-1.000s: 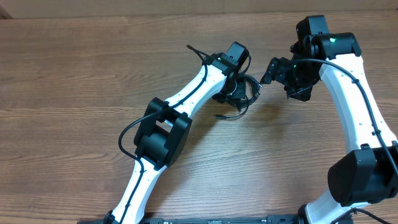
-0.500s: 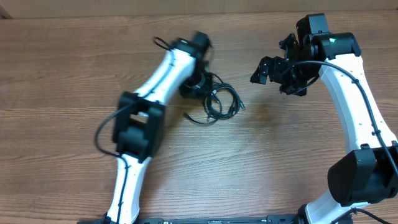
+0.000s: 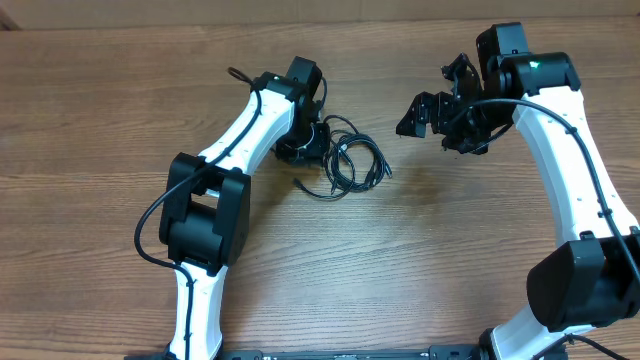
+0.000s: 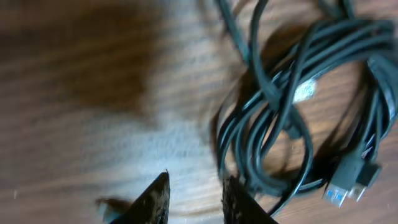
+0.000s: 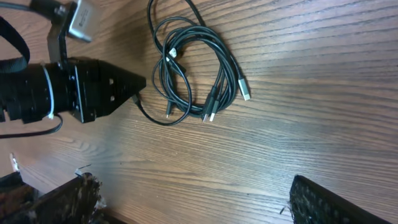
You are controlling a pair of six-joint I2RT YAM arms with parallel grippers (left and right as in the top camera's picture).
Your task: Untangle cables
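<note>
Cables [image 3: 345, 165] in knot beside left arm [image 3: 250, 120]

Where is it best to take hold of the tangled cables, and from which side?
Grip the strand behind the silver plug that sticks out of the cables, coming from above on the side away from the left hand. It lies clear of the loops, probably pulling free.

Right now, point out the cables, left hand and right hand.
cables [image 3: 348, 166], overhead view, middle of the coiled bundle.
left hand [image 4: 196, 180], left wrist view, midway between its fingertips.
right hand [image 5: 191, 182], right wrist view, midway between its wide-open fingertips.
</note>
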